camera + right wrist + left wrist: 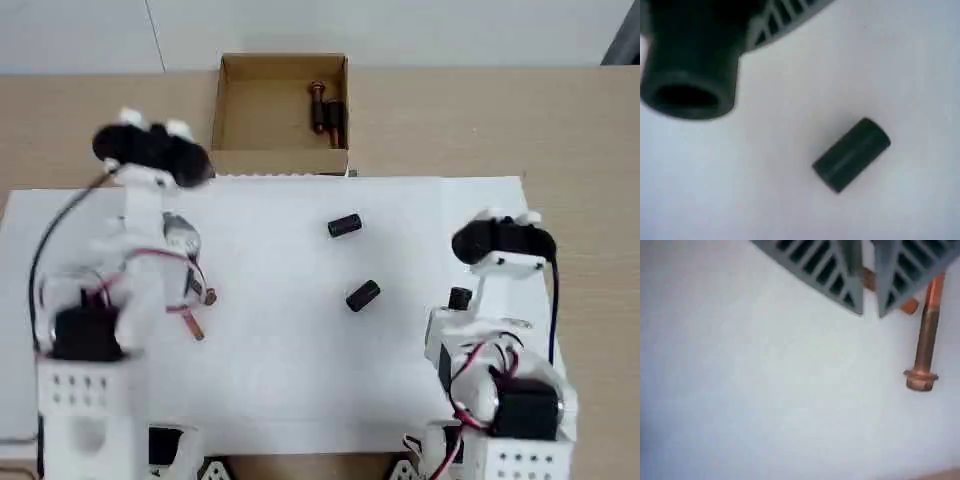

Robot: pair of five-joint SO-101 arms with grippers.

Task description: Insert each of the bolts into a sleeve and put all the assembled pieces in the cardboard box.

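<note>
In the left wrist view my left gripper (871,307) hangs low over the white sheet, its jaws nearly together on a copper bolt (910,305) that crosses between them. A second copper bolt (926,342) lies on the sheet just beside it. My right gripper (462,302) at the sheet's right side is shut on a black sleeve (687,75), whose open end faces the wrist camera. Two more black sleeves lie loose mid-sheet, the near sleeve (363,295) and the far sleeve (344,226). The cardboard box (230,110) at the back holds two assembled bolt-and-sleeve pieces.
A white sheet (300,390) covers the table between the arms. The box stands just beyond the sheet's far edge. Both arm bases (90,400) sit at the front corners, with red and black cables hanging from them.
</note>
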